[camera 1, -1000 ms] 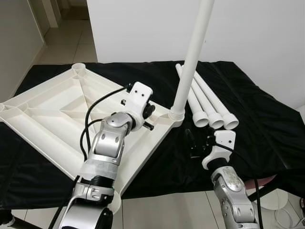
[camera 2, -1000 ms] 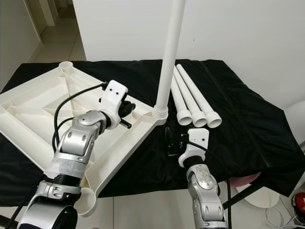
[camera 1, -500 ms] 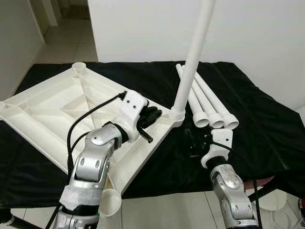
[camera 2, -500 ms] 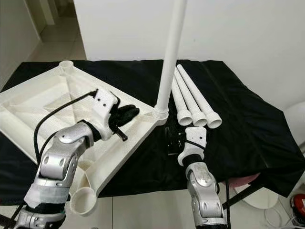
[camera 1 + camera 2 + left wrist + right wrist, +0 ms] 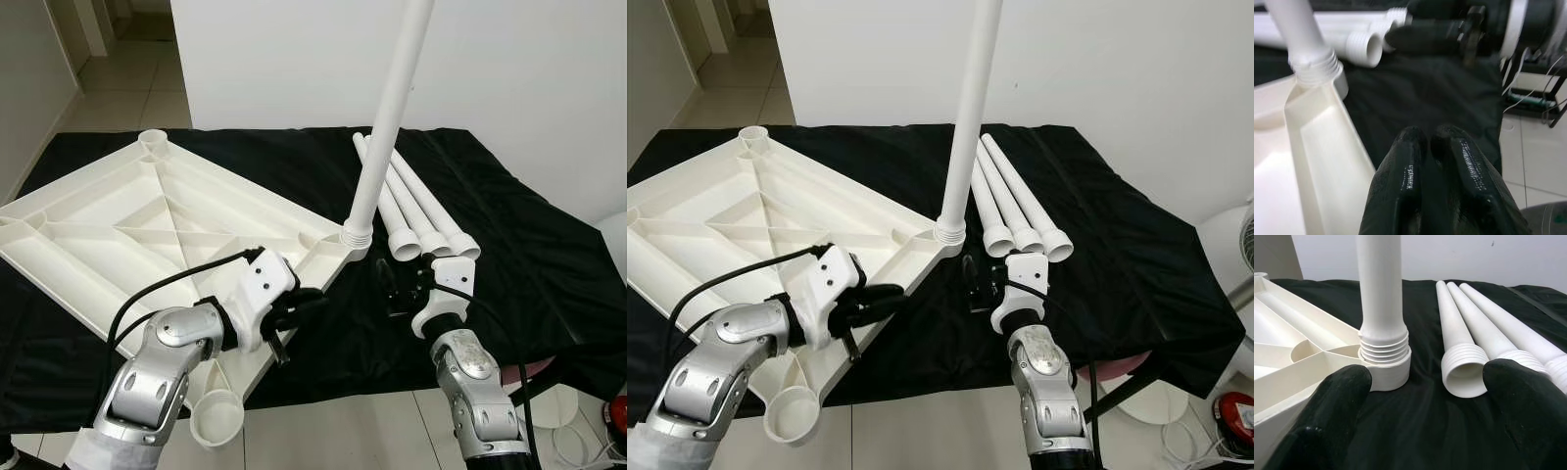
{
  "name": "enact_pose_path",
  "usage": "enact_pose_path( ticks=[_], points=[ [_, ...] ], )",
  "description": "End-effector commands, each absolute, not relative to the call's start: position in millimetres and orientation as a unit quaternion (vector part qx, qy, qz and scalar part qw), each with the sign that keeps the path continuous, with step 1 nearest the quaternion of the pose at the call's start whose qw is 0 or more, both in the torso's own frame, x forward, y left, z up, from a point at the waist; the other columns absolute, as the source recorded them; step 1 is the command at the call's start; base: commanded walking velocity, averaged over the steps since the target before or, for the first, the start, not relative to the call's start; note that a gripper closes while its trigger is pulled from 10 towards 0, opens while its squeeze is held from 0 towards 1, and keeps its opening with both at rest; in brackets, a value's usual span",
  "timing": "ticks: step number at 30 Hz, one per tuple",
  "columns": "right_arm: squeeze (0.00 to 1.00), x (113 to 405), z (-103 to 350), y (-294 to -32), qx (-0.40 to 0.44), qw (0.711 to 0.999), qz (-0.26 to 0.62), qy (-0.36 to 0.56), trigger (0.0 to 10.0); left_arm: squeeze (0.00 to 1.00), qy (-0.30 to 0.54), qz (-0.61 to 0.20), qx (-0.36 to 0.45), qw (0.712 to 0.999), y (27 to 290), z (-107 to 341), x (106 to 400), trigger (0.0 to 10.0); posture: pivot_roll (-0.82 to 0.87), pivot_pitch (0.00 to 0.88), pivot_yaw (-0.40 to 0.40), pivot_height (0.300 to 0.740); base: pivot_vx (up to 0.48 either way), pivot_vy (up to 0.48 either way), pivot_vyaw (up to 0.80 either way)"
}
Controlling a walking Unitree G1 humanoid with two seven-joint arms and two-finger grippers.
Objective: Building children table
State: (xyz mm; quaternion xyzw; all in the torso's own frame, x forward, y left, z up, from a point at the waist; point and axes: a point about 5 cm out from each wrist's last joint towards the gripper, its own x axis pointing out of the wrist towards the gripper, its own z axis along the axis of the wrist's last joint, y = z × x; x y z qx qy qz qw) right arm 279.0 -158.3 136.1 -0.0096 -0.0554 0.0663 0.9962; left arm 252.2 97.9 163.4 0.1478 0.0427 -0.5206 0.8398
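Observation:
The white tabletop lies upside down on a black cloth. One white leg stands upright, screwed into the corner socket on the right. Three loose legs lie side by side just beyond it. My left gripper is shut with nothing in it, hovering at the tabletop's near right edge; its fingers press together in the left wrist view. My right gripper is open just in front of the upright leg's base. In the right wrist view its fingers stand wide apart, facing the threaded collar.
The black cloth covers a low table that ends close to my body. An open corner socket overhangs the near edge, and another sits at the far corner. A white wall stands behind. Tiled floor lies below.
My left arm has swung down from above the tabletop's ribs to its near right edge, with the fingers drawn together. The right gripper has stayed by the leg's base.

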Motion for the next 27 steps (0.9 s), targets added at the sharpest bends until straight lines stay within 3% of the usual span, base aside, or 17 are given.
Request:
enact_pose_path(
  ticks=[1, 8, 13, 14, 15, 20, 21, 27],
  points=[
    [0.00, 277.8, 132.0, -160.0, -0.013, 0.997, 0.066, -0.045, 10.0, 0.00, 0.057, -0.527, 0.155, 0.834, 99.3, 157.8, 250.3, 10.0, -0.03, 0.000, -0.050, 0.740, 0.000, 0.000, 0.00],
    [0.00, 277.8, 131.1, -160.2, -0.014, 0.997, 0.068, -0.044, 10.0, 0.00, 0.097, -0.536, 0.185, 0.818, 113.2, 145.7, 241.1, 10.0, -0.03, 0.000, -0.046, 0.740, 0.000, 0.000, 0.00],
    [0.00, 276.3, 130.5, -162.4, -0.016, 0.997, 0.067, -0.043, 10.0, 0.00, 0.115, -0.499, 0.188, 0.838, 120.0, 139.2, 246.3, 10.0, -0.03, 0.000, -0.048, 0.740, 0.000, 0.000, 0.00],
    [0.00, 276.5, 129.9, -163.0, -0.017, 0.997, 0.066, -0.042, 10.0, 0.27, 0.119, -0.487, 0.189, 0.844, 121.4, 138.0, 248.9, 10.0, -0.03, 0.000, -0.048, 0.740, 0.000, 0.000, 0.00],
    [0.00, 277.3, 130.1, -163.6, -0.017, 0.997, 0.065, -0.042, 10.0, 1.00, 0.124, -0.475, 0.185, 0.851, 122.3, 137.2, 251.6, 10.0, -0.03, 0.000, -0.052, 0.740, 0.000, 0.000, 0.00],
    [0.00, 279.3, 129.1, -164.3, -0.019, 0.997, 0.067, -0.041, 10.0, 1.00, 0.124, -0.461, 0.212, 0.853, 121.9, 135.1, 252.1, 10.0, -0.03, 0.000, -0.060, 0.740, 0.000, 0.000, 0.00],
    [0.00, 280.2, 130.2, -164.7, -0.019, 0.997, 0.066, -0.042, 10.0, 0.00, 0.126, -0.458, 0.217, 0.852, 121.6, 134.2, 251.6, 10.0, -0.02, 0.000, -0.062, 0.740, 0.000, 0.000, 0.00],
    [0.00, 281.9, 132.8, -166.1, -0.018, 0.997, 0.062, -0.046, 10.0, 0.00, 0.134, -0.456, 0.224, 0.851, 120.5, 132.5, 249.8, 10.0, -0.02, 0.000, -0.063, 0.740, 0.000, 0.000, 0.00]
  ],
)
